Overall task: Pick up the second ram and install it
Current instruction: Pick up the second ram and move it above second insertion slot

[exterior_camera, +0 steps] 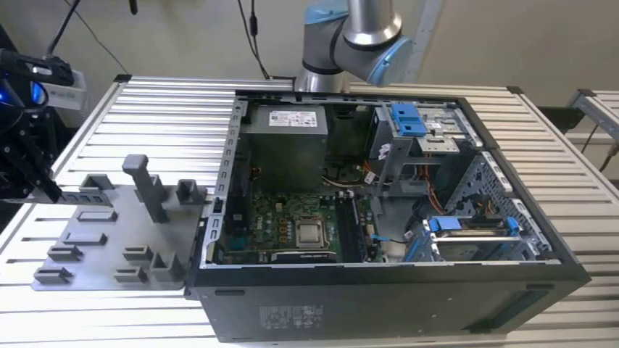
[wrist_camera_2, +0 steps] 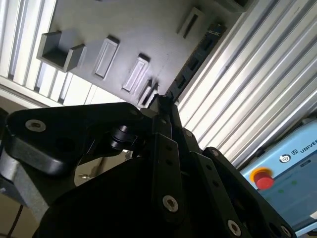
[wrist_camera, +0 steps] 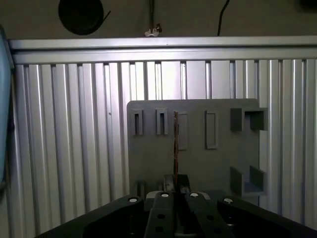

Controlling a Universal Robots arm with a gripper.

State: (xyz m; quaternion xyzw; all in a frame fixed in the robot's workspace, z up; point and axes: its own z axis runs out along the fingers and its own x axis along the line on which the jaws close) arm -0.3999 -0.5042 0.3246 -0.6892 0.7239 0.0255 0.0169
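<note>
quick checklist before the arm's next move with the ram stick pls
1. Grip on the thin dark ram stick: ok, the black gripper is shut on it in both wrist views.
2. Stick straight in the grip: ok, in the first wrist view it runs in line with the fingers.
3. Stick clear of the grey slotted plastic tray: cannot tell.
4. Black computer case open: ok, the green motherboard is exposed.
5. Free memory slot on the motherboard: cannot tell.

dim, shadowed wrist views; brighter exterior
</note>
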